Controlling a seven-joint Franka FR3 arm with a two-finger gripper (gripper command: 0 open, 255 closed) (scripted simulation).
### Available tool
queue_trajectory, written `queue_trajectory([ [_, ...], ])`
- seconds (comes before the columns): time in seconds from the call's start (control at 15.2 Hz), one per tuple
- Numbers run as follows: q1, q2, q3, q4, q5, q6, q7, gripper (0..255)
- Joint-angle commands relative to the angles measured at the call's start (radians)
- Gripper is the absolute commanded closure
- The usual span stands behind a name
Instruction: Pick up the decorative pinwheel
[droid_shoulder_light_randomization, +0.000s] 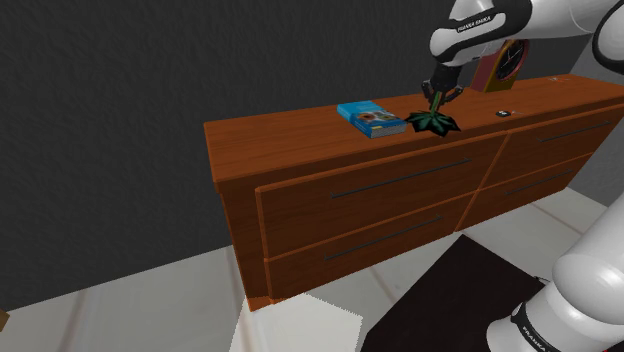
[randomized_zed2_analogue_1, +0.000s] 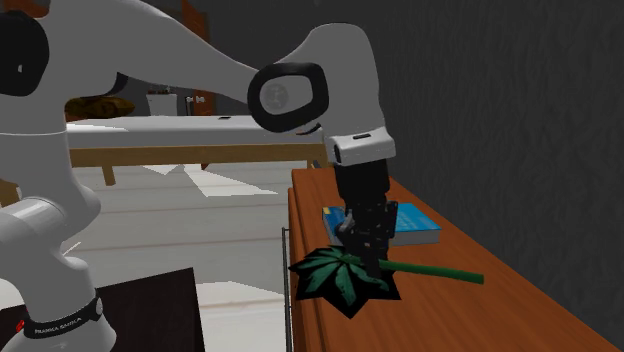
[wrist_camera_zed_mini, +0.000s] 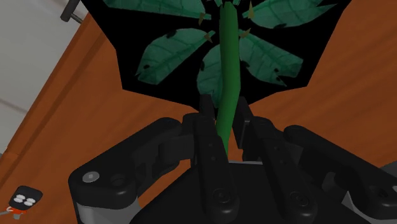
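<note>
The pinwheel (droid_shoulder_light_randomization: 433, 121) is a dark green leaf-shaped head on a black backing with a long green stem. It lies near the front edge of the brown dresser top (droid_shoulder_light_randomization: 290, 135). My gripper (droid_shoulder_light_randomization: 438, 94) comes down on it from above. In the wrist view the gripper (wrist_camera_zed_mini: 224, 113) is shut on the green stem (wrist_camera_zed_mini: 229, 57), one black finger on each side, with the leafy head (wrist_camera_zed_mini: 178, 48) beyond the fingertips. In the second exterior view the gripper (randomized_zed2_analogue_1: 367, 252) clasps the stem just behind the head (randomized_zed2_analogue_1: 338, 276). I cannot tell whether the pinwheel is off the surface.
A blue book (droid_shoulder_light_randomization: 369, 118) lies on the dresser top just to the shoulder view's left of the pinwheel. A brown clock (droid_shoulder_light_randomization: 501, 64) and a small black object (droid_shoulder_light_randomization: 503, 113) sit further right. A small key fob (wrist_camera_zed_mini: 21, 200) lies beside the hand. The dresser has drawers (droid_shoulder_light_randomization: 360, 195) with thin handles.
</note>
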Motion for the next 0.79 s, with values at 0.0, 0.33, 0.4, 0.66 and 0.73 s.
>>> queue_trajectory([
  [0.0,0.001,-0.003,0.000,0.025,0.001,-0.028,-0.002,255],
  [0.33,0.001,-0.010,0.001,0.083,0.002,-0.092,-0.008,255],
  [0.4,0.001,-0.011,0.001,0.095,0.003,-0.106,-0.009,255],
  [0.66,0.001,-0.012,0.001,0.136,0.004,-0.147,-0.014,255],
  [0.73,0.001,-0.012,0.001,0.136,0.004,-0.147,-0.014,255],
])
